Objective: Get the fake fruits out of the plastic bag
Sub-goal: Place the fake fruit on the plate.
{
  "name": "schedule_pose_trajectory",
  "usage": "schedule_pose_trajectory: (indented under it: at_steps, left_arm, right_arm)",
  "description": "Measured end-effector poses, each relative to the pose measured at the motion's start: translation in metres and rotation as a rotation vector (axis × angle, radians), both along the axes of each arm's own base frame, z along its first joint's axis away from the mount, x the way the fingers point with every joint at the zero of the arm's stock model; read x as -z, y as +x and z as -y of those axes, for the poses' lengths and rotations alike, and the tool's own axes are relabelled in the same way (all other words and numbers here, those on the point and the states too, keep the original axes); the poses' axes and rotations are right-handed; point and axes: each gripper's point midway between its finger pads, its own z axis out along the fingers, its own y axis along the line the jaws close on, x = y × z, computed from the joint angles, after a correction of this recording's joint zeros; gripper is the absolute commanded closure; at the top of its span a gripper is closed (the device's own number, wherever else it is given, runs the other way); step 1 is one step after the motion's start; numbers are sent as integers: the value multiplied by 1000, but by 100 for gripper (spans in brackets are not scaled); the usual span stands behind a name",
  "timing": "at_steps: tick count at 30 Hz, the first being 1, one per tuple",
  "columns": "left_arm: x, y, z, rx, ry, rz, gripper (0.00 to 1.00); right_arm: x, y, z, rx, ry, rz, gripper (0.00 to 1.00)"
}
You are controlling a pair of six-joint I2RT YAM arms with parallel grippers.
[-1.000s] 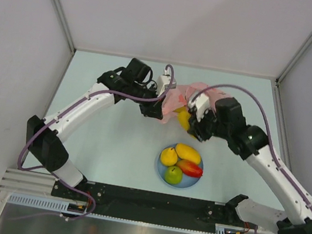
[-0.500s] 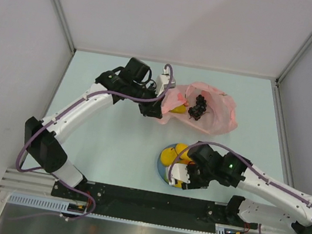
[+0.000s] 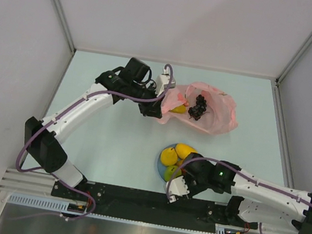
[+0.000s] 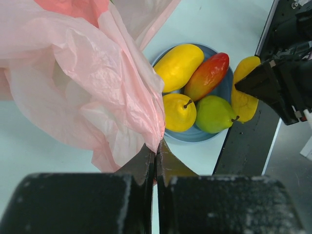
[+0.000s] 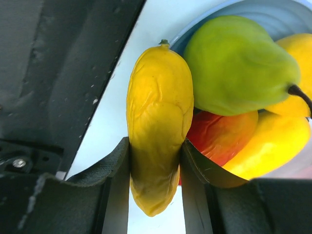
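Swung over from the bag (image 3: 221, 118), my right gripper (image 5: 156, 163) pinches a yellow fruit (image 5: 158, 112) at the plate (image 4: 192, 136) rim, left gripper (image 4: 156, 153) clamped on bag edge; next I'd release, then fetch the grapes (image 3: 198, 107).

Before me a round blue plate (image 4: 194, 137) sits on the pale green desk (image 3: 111, 139), close to the black rail (image 3: 131, 199) along its near edge.

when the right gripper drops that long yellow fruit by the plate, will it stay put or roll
Likely to roll: the long yellow fruit is rounded and glossy, and the plate already looks full beside the green pear. Probably soft; it shows wrinkles and denting in the right gripper.
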Motion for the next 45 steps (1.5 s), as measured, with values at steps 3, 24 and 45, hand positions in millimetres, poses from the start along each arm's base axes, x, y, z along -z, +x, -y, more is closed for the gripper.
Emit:
schedule_pose_trajectory:
  at_steps: [3,24,45]
  left_arm:
    - [0,0,0,0,0,0,98]
    - [0,-7,6,26,-3,-3,97]
    - [0,-13,11,45,0,0,97]
  right_arm:
    - [5,5,-6,12,-6,17,90]
    - [-2,19,-13,118,29,89,27]
    - [-12,-6,-11,214,98,-71,51]
